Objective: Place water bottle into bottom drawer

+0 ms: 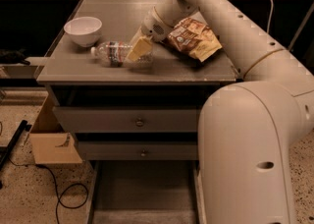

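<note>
The water bottle (pixel 117 52) lies on its side on the grey cabinet top (pixel 98 73), cap pointing left, right of the white bowl. My gripper (pixel 139 49) sits over the bottle's right end, its yellowish fingers (pixel 141 47) reaching down onto the bottle's base. The arm comes in from the upper right. The bottom drawer (pixel 142 191) is pulled open at the foot of the cabinet, its flat grey floor showing.
A white bowl (pixel 83 30) stands at the left of the cabinet top. A brown snack bag (pixel 195 38) lies to the right of the gripper. Two closed upper drawers with round knobs (pixel 140 122) face front. A cardboard box (pixel 51 142) and cables lie on the floor at left.
</note>
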Available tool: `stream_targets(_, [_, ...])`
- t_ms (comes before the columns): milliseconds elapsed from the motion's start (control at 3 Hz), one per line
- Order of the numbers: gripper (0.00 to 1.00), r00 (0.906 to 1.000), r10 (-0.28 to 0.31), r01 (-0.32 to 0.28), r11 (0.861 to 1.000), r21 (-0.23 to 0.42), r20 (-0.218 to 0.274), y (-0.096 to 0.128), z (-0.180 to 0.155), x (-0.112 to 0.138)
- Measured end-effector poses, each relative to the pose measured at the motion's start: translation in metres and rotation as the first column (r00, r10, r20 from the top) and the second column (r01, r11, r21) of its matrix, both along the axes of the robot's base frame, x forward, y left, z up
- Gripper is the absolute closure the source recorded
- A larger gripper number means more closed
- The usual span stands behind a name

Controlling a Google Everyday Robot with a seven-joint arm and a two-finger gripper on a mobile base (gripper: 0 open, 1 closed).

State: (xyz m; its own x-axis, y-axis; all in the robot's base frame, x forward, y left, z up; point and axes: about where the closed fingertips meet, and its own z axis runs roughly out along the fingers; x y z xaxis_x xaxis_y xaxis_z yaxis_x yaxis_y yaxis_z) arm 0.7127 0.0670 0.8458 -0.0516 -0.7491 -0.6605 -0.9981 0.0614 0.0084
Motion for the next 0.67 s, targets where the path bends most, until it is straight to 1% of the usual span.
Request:
stream_targets(333, [0.73,1.0000,0.000,0.000,1.000,0.000,0.000,0.0000,0.0000,0.0000])
stream_targets(667, [1.00,1.0000,0.000,0.000,1.000,-0.004,-0.003,0.0001,-0.0003,-0.0001])
